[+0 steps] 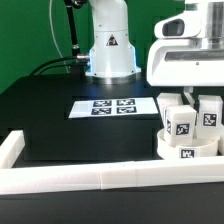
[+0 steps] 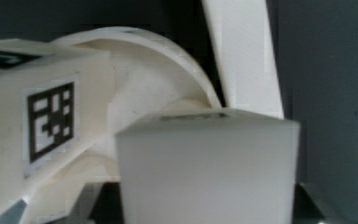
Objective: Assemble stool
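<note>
The round seat (image 1: 186, 148) lies on the dark table against the border rail (image 1: 90, 178), on the exterior view's right. Legs stand upright on it: one tagged leg (image 1: 181, 124) toward the exterior view's left, another (image 1: 209, 114) toward its right. A third stands behind the left one.

The gripper (image 1: 192, 92) sits directly above these legs, its fingers reaching down among them. In the wrist view a white leg end (image 2: 208, 160) fills the space between the gripper's fingers, with the curved seat rim (image 2: 149, 55) and a tagged leg face (image 2: 48, 115) immediately beside it. The fingers appear pressed against this leg, but the contact itself is largely outside the picture, so the grip is judged, not confirmed.

Judged step: seating a leg into its socket.

Procedure for a sound result:
1. Keep the leg vertical; tilt will likely bind it in the socket.
2. Apply rotation or downward pressure along the leg's axis only.
3. Watch the neighbouring leg, which stands just beside the held one; finger clearance there is small.
4. The seat bears against the rail; side loads may shift it.

The marker board (image 1: 110, 107) lies well apart from the gripper, toward the robot base.
</note>
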Tool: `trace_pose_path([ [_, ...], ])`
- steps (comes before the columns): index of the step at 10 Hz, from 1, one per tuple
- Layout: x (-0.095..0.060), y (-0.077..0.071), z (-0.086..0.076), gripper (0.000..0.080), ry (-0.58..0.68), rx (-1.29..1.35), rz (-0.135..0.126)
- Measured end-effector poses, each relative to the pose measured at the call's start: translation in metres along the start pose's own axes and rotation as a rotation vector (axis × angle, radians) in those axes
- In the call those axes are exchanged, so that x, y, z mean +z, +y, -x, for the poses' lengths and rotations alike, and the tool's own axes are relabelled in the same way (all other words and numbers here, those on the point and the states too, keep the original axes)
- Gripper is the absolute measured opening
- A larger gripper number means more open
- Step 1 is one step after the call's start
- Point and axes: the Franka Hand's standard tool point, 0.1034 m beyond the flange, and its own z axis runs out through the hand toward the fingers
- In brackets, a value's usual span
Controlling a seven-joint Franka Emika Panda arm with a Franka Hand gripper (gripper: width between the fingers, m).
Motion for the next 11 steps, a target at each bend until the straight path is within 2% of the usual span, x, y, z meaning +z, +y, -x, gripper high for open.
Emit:
trace_pose_path([
  [2,-0.0001,0.0008,-0.0007,0.0337,0.001,0.142,0.0],
  [3,0.0,0.0009,-0.0015,0.0337,0.006,0.242,-0.01],
  [4,0.0009,0.0022,-0.003,0.0337,0.027,0.401,-0.043],
  [6,0.0007,-0.0034,-0.0058,0.0337,0.049,0.727,-0.084],
  [7,0.0007,-0.0035,-0.0062,0.0337,0.044,0.736,-0.09],
  [11,0.0006,-0.0048,-0.0055,0.0337,-0.001,1.054,-0.125],
])
